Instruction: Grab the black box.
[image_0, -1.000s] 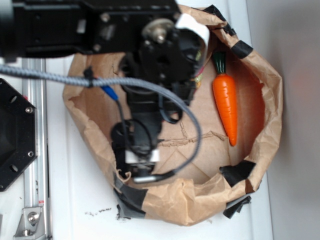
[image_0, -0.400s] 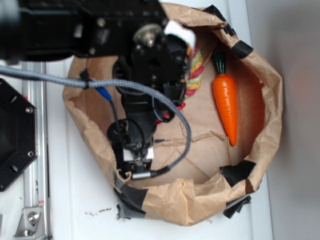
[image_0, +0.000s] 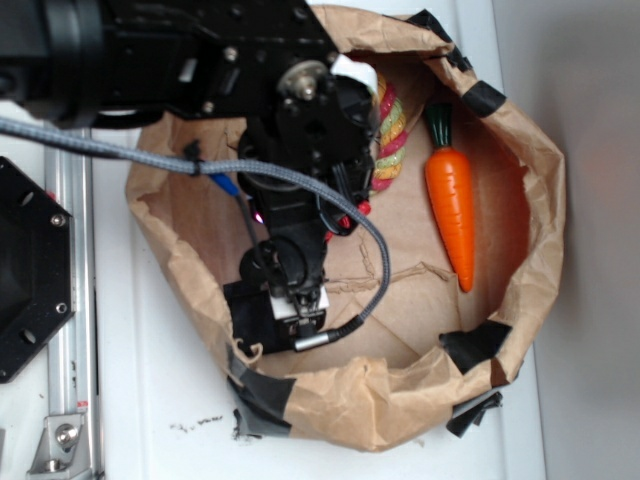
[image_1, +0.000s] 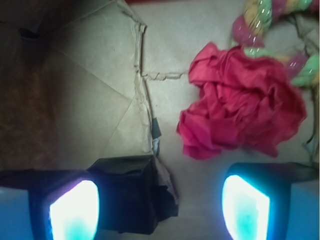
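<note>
The black box (image_1: 132, 195) is a small dark wrapped cube on the brown paper floor. It sits between my fingers, right against the left fingertip (image_1: 75, 210), with a wide gap to the right one. My gripper (image_1: 160, 207) is open around it. In the exterior view the gripper (image_0: 295, 305) hangs low inside the paper tray, and the black box (image_0: 248, 312) shows just left of it, near the tray's front-left wall.
A red fabric flower (image_1: 240, 100) lies just ahead of the right finger. A coloured rope toy (image_0: 385, 135) and an orange carrot (image_0: 452, 205) lie further right. Crumpled paper walls (image_0: 340, 395) with black tape patches (image_0: 475, 345) ring the tray. A black hexagonal plate (image_0: 25, 270) stands at the left.
The arm has shifted, uncovering the rope toy. The gripper has moved slightly right, and the black box now shows beside it.
</note>
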